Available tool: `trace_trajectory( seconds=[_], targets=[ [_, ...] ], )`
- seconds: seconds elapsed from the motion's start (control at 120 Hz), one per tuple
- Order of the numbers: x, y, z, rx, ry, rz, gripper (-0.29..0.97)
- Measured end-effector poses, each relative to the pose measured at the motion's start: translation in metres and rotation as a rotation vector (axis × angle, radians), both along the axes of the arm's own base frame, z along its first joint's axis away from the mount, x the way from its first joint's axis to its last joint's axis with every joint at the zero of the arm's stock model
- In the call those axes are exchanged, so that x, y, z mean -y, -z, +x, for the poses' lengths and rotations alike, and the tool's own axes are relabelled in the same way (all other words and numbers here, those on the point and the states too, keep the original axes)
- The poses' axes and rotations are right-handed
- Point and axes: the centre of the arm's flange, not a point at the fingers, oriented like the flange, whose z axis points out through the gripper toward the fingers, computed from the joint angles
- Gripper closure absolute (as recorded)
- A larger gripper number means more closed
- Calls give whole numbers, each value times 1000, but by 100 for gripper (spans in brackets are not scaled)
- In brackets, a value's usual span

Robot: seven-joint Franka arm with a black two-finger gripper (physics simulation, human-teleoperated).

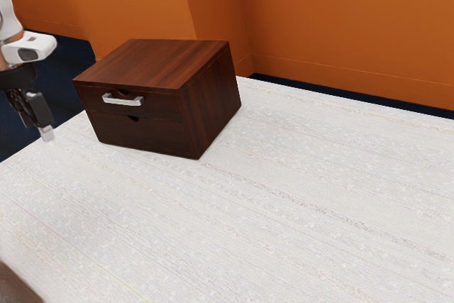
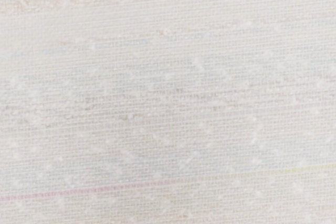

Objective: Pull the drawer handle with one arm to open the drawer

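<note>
A dark wooden cabinet (image 1: 186, 83) stands on the white table (image 1: 284, 204) toward the back. Its front faces the exterior view's left. The upper drawer front (image 1: 152, 103) carries a silver bar handle (image 1: 122, 99) and sits flush with the cabinet, shut. Below it is a second drawer front (image 1: 142, 131) with a small notch. My gripper (image 1: 37, 128) hangs at the exterior view's left edge, to the left of the handle and a little lower, well apart from it. It stands open with nothing between its fingers. The wrist view looks straight down on the bare table top (image 2: 168, 98).
Orange walls (image 1: 340, 12) rise behind the table, with a dark floor strip at their base. The table's left edge (image 1: 42, 143) runs just under my gripper. A wide stretch of white table lies in front of and to the right of the cabinet.
</note>
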Motion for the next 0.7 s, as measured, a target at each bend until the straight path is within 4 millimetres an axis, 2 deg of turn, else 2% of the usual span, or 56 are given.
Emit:
trace_trajectory(
  seconds=[0.25,0.333,0.383,0.408,0.475,0.5,0.517,0.55,0.642,0.7],
  targets=[
    [-7,-9,-4,42,64,24,0],
    [4,-17,-4,56,132,33,0],
    [34,-22,6,65,241,35,0],
    [60,-23,17,66,322,39,0],
    [144,-18,46,71,570,44,0],
    [163,-14,52,76,641,46,0],
    [168,-13,54,80,674,49,0],
    [165,-11,55,92,712,57,0],
    [124,-9,49,115,739,82,0],
    [114,-8,49,125,781,99,0]
  ],
)
